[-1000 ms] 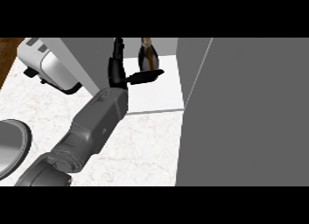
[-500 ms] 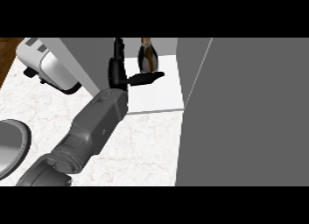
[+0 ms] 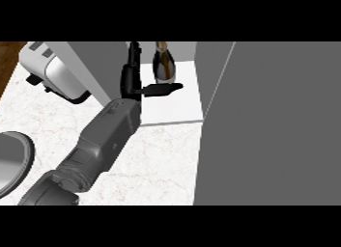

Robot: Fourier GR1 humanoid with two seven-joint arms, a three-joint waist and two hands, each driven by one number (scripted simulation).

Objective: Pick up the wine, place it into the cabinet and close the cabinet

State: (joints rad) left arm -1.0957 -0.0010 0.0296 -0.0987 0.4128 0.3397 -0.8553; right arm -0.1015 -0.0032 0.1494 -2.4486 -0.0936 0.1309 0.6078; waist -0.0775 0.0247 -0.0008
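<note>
The wine bottle is dark with a pale neck and stands upright on the white cabinet shelf, deep inside the cabinet. My left hand is just left of it, its fingers straight and pointing into the cabinet. The thumb sticks out to the right, across the front of the bottle's base. I cannot tell whether it touches the bottle. The hand is open and nothing is held. The grey cabinet door stands open at the right. My right hand does not show.
A white toaster sits on the marble counter at the upper left. A grey round container stands at the left edge. Wooden floor shows beyond the counter's left side. The open door fills the right of the view.
The left hand has drawn back very slightly toward me. The bottle stays where it stood on the shelf, and the door has not moved.
</note>
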